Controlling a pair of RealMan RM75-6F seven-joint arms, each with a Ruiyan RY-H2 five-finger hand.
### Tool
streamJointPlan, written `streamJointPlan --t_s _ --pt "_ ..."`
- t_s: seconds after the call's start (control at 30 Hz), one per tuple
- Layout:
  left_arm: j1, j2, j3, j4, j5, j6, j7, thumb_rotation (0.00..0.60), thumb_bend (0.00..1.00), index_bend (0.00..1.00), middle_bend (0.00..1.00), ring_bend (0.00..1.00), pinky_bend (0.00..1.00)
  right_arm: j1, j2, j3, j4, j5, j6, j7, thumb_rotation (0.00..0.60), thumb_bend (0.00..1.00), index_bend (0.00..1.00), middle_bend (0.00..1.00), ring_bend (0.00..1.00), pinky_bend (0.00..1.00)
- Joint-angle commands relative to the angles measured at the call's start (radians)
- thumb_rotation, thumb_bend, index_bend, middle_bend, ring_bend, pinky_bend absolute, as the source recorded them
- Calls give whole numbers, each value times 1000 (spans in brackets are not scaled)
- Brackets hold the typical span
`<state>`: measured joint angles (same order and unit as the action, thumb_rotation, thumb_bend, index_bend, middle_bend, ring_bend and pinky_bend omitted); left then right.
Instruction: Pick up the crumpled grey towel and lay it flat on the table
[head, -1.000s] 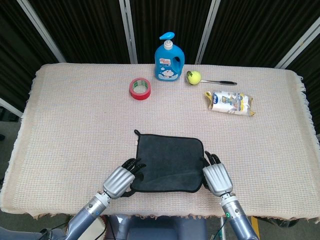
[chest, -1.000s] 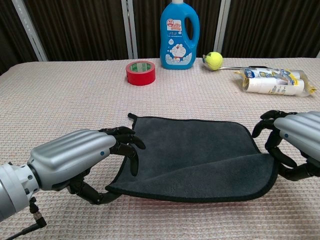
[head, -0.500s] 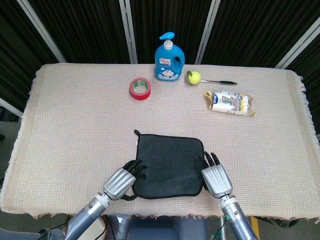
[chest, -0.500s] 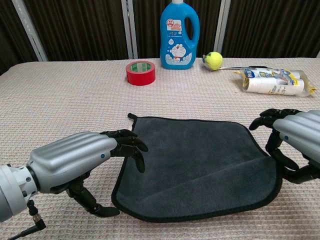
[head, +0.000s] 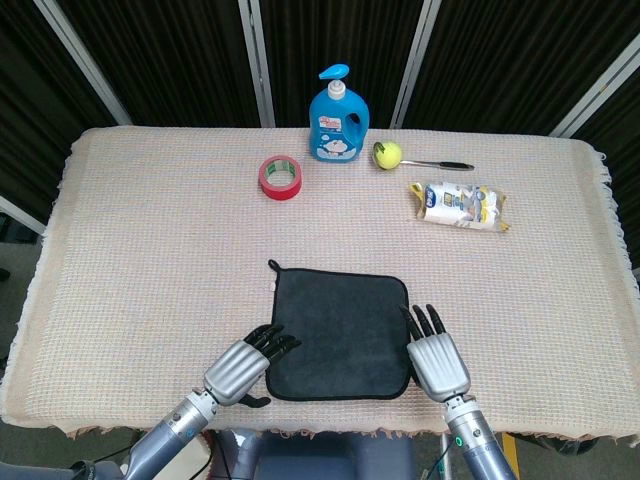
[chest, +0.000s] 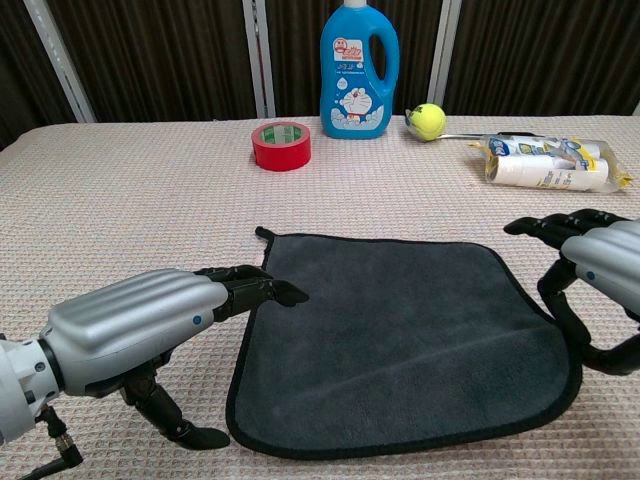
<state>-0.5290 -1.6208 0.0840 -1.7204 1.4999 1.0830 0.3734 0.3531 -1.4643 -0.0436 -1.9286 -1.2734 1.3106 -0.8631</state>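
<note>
- Left hand (head: 240, 368) lies low at the grey towel's (head: 339, 335) left edge, fingers apart and stretched forward, holding nothing; in the chest view its fingertips (chest: 285, 292) reach just over the hem.
- Spread near the front of the counter (head: 140, 250), between the two hands, the towel forms a smooth dark square with its hanging loop at the far left corner. The front right corner is still lifted, with a faint crease across the front part in the chest view.
- Right hand (head: 437, 360) sits at the towel's right edge, fingers splayed and empty; whether it touches the hem I cannot tell.
- Judging by this, the laying-out looks nearly done: both hands have let go and the cloth lies flat except for its front right corner. That corner still has to come down, and the arms need to draw back.
- Along the back, well apart from the towel, stand a red tape roll (head: 281, 177), a blue detergent bottle (head: 338, 120), a yellow ball (head: 387, 153) on a long-handled spoon (head: 440, 164), and a plastic packet (head: 460, 204). None of them blocks the hands.
</note>
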Motion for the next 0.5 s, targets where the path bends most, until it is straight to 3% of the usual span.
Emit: streamJointPlan --t_s 0.03,0.5 --pt "0 6 1 -5 2 -3 1 600 0 45 96 28 82 -2 6 0 -8 10 4 -19 600 406 0 21 0 20" --pt "10 40 -13 -41 1 12 -4 600 0 9 75 26 82 -5 19 12 -34 65 35 -127 600 364 0 0 0 0"
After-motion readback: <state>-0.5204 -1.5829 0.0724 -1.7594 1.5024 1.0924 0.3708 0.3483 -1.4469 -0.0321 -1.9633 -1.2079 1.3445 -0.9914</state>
